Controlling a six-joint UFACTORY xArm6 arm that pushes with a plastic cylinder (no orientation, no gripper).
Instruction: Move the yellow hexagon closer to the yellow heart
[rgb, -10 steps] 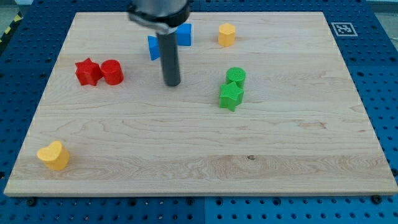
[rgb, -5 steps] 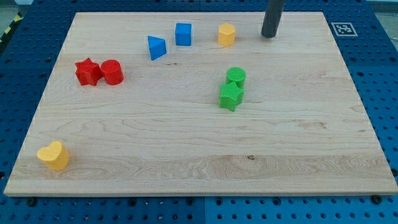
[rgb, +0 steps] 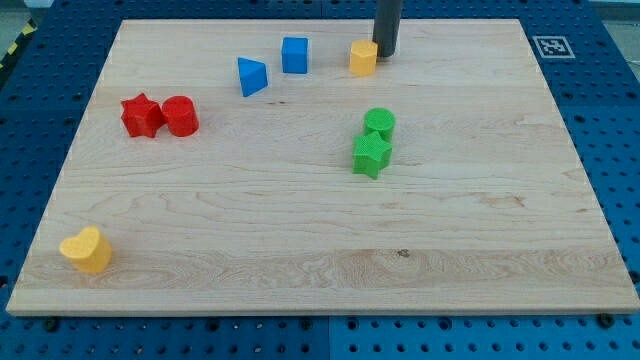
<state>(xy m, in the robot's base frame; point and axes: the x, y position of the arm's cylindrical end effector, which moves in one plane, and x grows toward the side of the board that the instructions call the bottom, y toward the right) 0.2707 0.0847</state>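
Our rod (rgb: 386, 25) is cut off by the view's top edge, so its upper length and the arm above it stay out of sight. We carry no claw, only this straight dark rod, and it holds nothing. Our tip (rgb: 385, 53) sits on the board (rgb: 300, 230) just at the yellow hexagon (rgb: 363, 57)'s 2 o'clock side; touching or barely apart, we cannot tell.

The one marking is a black-and-white square tag (rgb: 549, 46) at the board's 1 o'clock corner; it bears a pattern, no readable words.

The board is pale wood with visible grain and a small dark knot low down, lying on a blue perforated surface (rgb: 620, 120). The blocks look like ribbed plastic. The yellow hexagon lies near the top edge, around 12 o'clock of the board. The yellow heart (rgb: 86, 249) lies far off at the 8 o'clock corner. At 9 o'clock of the hexagon stand a blue cube (rgb: 294, 54) and a blue triangle (rgb: 251, 76). A red star (rgb: 141, 115) touches a red cylinder (rgb: 180, 116). A green cylinder (rgb: 379, 124) touches a green star (rgb: 371, 154) near the centre.
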